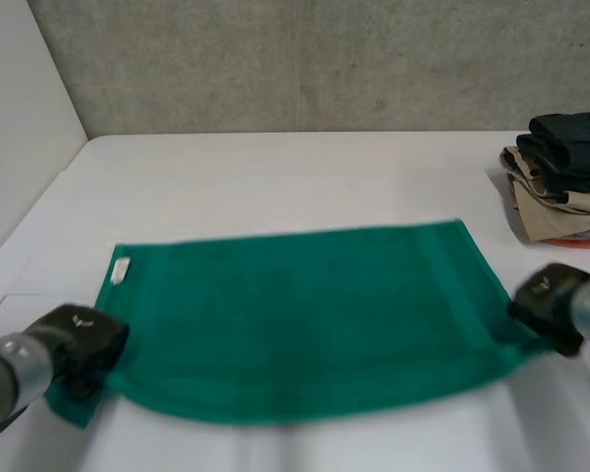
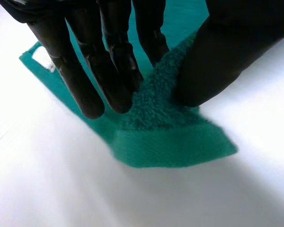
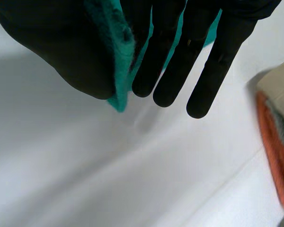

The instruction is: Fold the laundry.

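Observation:
A green towel lies spread across the white table, with a small white tag at its far left corner. My left hand pinches the towel's near left corner between its straight fingers and thumb. At the towel's near right corner, my right hand pinches the cloth's edge between thumb and straight fingers. The near edge sags a little between the two hands.
A stack of folded clothes, dark on top, beige and orange below, sits at the table's far right; its orange edge lies beside my right hand. A grey wall stands behind the table.

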You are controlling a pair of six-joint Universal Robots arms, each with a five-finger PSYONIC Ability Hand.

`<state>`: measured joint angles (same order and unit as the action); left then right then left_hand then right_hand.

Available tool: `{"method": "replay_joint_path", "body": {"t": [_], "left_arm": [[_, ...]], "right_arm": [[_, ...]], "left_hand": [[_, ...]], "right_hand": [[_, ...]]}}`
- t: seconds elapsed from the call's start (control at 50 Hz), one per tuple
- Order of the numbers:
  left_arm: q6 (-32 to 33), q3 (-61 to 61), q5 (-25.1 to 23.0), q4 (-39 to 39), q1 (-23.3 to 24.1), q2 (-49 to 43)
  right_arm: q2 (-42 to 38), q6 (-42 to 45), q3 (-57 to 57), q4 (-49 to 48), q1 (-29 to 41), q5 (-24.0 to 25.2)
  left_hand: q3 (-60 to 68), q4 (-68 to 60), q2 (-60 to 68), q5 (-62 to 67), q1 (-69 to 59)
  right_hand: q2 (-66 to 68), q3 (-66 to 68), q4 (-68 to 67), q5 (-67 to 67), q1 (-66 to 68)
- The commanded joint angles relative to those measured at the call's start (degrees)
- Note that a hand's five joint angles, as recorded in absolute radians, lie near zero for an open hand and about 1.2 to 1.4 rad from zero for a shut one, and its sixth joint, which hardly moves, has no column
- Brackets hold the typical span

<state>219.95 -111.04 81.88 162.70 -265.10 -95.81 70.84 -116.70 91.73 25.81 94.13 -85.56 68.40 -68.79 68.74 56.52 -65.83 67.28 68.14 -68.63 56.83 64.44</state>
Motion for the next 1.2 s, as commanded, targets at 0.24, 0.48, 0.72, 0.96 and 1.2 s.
{"method": "replay_joint_path", "body": {"t": [0.24, 0.48, 0.72, 0.96, 1.2], "left_arm": [[-10.77, 17.51, 2.57, 18.08, 6.00, -15.45], [-11.21, 33.16, 14.26, 17.65, 11.71, -29.78], [-11.12, 36.77, 16.38, 17.21, 11.98, -31.28], [-11.74, 35.11, 18.23, 17.21, 12.95, -26.11], [-11.13, 21.59, 11.13, 19.66, 13.30, -11.87]], "right_arm": [[-17.99, -15.49, -19.81, -18.42, 6.15, 0.66], [-32.95, -15.58, -38.19, -19.30, 9.05, -1.36], [-42.27, -15.66, -50.68, -18.95, 9.49, -7.25], [-34.99, -21.72, -49.02, -18.60, 10.28, -11.38], [-17.24, -27.00, -29.96, -13.86, 9.58, -4.54]], "left_hand": [[11.60, -11.21, 11.26, 13.48, -14.17], [11.60, -11.21, 11.26, 13.48, -14.17], [10.79, -10.40, 10.45, 12.67, -13.36], [-58.40, 58.79, -58.74, -56.52, 55.83], [-58.40, 58.79, -58.74, -56.52, 55.83]], "right_hand": [[12.72, 11.86, -11.37, 13.17, 15.56], [12.72, 11.86, -11.37, 13.17, 15.56], [-28.24, -29.10, 29.58, -27.79, -25.39], [-57.28, -58.14, 58.63, -56.83, -54.44], [-57.28, -58.14, 58.63, -56.83, -54.44]]}}
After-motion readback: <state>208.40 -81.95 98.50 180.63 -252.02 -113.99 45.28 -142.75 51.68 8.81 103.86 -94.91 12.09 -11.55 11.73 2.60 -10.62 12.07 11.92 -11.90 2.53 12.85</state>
